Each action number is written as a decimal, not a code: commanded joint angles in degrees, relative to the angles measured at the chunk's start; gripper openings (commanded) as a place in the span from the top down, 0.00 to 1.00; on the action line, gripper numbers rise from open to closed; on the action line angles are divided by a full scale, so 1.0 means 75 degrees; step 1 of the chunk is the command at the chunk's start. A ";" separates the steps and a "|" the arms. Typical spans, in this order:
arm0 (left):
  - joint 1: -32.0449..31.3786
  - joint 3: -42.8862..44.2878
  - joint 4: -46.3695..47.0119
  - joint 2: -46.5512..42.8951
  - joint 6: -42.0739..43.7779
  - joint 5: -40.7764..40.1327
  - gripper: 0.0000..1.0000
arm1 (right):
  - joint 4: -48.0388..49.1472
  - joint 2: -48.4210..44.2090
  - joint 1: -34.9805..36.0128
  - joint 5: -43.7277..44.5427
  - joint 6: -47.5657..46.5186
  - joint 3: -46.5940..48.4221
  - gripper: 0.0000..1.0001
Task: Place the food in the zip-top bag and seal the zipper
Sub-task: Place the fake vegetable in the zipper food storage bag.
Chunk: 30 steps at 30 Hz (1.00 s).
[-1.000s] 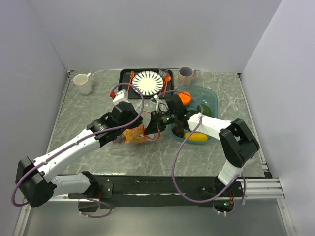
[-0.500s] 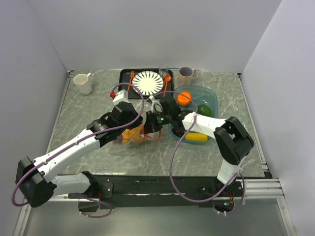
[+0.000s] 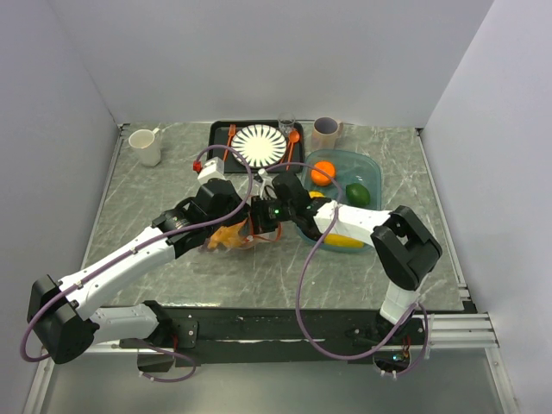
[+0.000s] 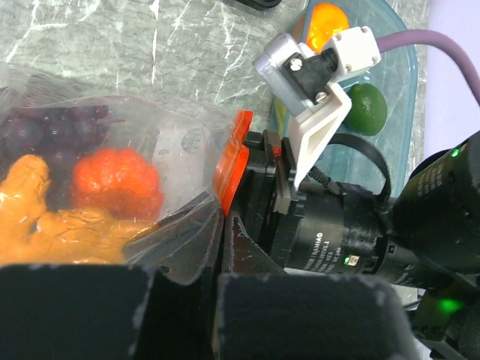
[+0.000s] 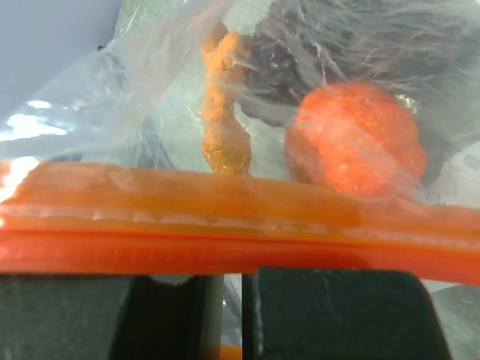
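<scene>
The clear bag (image 4: pixel 176 139) lies on the table (image 3: pixel 155 185) in front of the left arm, just left of the teal tub (image 4: pixel 399 94). Its mouth, with the orange-red zipper (image 5: pixel 225 221), faces the tub.

The left gripper (image 4: pixel 217 300) comes at the bag from its near side. Its two dark fingers (image 4: pixel 75 315) are pressed together, and a fold of the bag's film near the mouth is pinched between them.

The right gripper (image 5: pixel 232 307) meets the bag from the tub side. In the right wrist view the zipper runs straight across just above the fingertips (image 5: pixel 337 315), which stand nearly together with only a thin slit between them. In the left wrist view those fingers are against the strip, partway along it.

Three kinds of food show through the plastic inside the bag: a round red-orange piece (image 4: pixel 116 182), dark purple pieces (image 4: pixel 45 133) and a knobbly yellow-orange piece (image 4: pixel 41 221).

An orange (image 3: pixel 323 172), a green piece (image 3: pixel 359 194) and a yellow piece (image 3: pixel 343 241) lie in the tub, apart from both grippers.
</scene>
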 commanded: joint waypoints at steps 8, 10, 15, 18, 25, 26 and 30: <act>-0.0021 0.0264 0.0141 -0.0224 -0.0098 -0.0058 0.99 | 0.0330 0.0111 0.0228 0.0092 0.0105 0.0169 0.75; -0.0021 0.0241 0.0153 -0.0247 -0.0110 -0.0070 0.99 | 0.0190 -0.0087 0.0228 0.0255 0.0034 0.0145 0.61; -0.0021 0.0229 0.0176 -0.0259 -0.0110 -0.0070 0.99 | -0.0138 -0.0498 0.0216 0.0478 -0.0048 0.0004 0.45; -0.0021 0.0217 0.0129 -0.0294 -0.0122 -0.0093 0.99 | -0.0303 -0.0896 0.0170 0.0981 -0.0049 -0.0182 0.44; -0.0021 0.0135 0.0094 -0.0399 -0.0110 -0.0164 0.99 | -0.1086 -0.2721 -0.0391 0.2948 0.0221 -0.0920 0.43; -0.0009 0.0123 0.0117 -0.0388 -0.0122 -0.0164 0.99 | -0.1378 -0.2922 -0.0474 0.3253 0.0186 -0.0991 0.43; -0.0021 0.0053 0.0269 -0.0318 -0.0134 -0.0094 0.99 | -0.2094 -0.3825 -0.0814 0.4142 0.0092 -0.1179 0.35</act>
